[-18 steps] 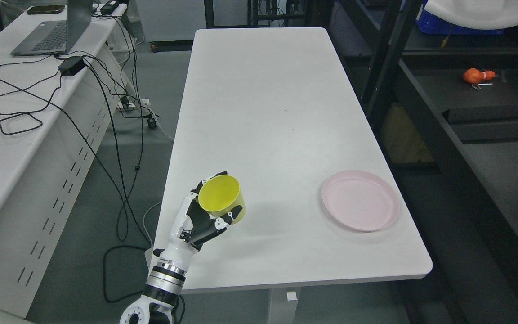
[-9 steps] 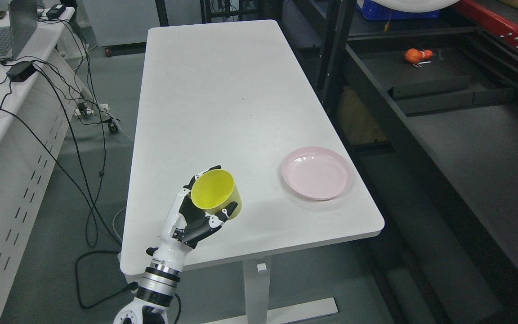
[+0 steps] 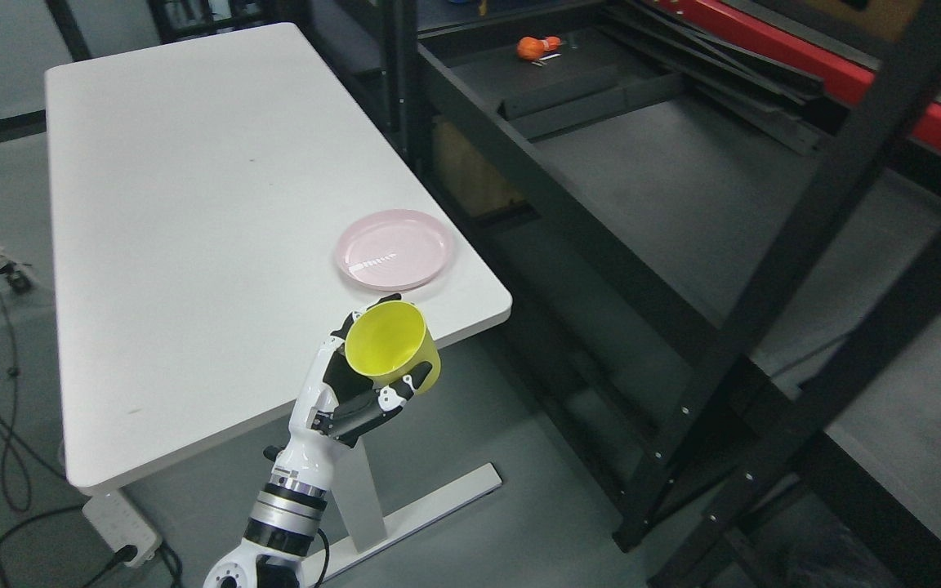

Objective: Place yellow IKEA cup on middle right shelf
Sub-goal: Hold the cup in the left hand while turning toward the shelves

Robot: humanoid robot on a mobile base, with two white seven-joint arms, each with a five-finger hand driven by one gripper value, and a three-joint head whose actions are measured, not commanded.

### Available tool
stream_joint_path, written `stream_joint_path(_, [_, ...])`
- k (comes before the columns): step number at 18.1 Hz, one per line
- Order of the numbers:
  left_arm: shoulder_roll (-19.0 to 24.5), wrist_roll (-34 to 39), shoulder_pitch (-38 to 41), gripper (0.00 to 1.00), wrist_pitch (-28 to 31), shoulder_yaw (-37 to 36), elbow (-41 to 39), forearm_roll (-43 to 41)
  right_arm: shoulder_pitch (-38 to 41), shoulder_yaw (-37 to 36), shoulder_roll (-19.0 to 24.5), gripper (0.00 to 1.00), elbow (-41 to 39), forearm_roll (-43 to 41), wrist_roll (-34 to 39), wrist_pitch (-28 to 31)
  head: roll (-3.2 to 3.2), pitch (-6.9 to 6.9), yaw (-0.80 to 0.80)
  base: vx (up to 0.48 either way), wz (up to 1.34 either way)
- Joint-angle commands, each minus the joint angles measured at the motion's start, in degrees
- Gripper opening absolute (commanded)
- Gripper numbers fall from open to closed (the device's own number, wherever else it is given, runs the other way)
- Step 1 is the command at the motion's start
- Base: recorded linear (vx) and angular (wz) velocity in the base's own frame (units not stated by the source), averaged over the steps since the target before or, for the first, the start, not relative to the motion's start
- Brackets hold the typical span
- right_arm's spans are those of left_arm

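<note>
My left hand (image 3: 372, 380) is shut on the yellow cup (image 3: 389, 346), held in the air with its open mouth tilted toward the camera, over the white table's (image 3: 176, 212) near right corner. The left arm rises from the bottom edge, left of the middle. A dark metal shelf rack (image 3: 683, 180) stands to the right, with a wide grey shelf board and black slanted posts. The right arm is out of the picture.
A pink plate (image 3: 395, 248) lies on the table near its right edge, just beyond the cup. A small orange object (image 3: 529, 47) sits far back on the shelf board. A black post (image 3: 805, 245) crosses in front of the shelf. Cables and a power strip (image 3: 123, 523) lie on the floor at left.
The whole picture has swung right: table and plate slid left, the shelf rack now fills the right side. The cup stays in my left hand at about the same place in the picture.
</note>
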Motion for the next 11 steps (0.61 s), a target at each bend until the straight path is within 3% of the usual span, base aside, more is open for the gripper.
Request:
stream_joint_path(1, [1.0, 0.1, -0.2, 0.06, 0.1, -1.7, -1.0, 0.0, 0.8, 1.0, -1.0, 0.99, 0.0, -1.4, -0.2, 0.0, 0.00, 0.00, 0.00, -0.232, -0.87])
stream_joint_path(11, [1.0, 0.1, -0.6, 0.06, 0.0, -1.8, -1.0, 0.1, 0.8, 1.0, -1.0, 0.99, 0.0, -1.4, -0.2, 0.0, 0.00, 0.00, 0.00, -0.226, -0.97])
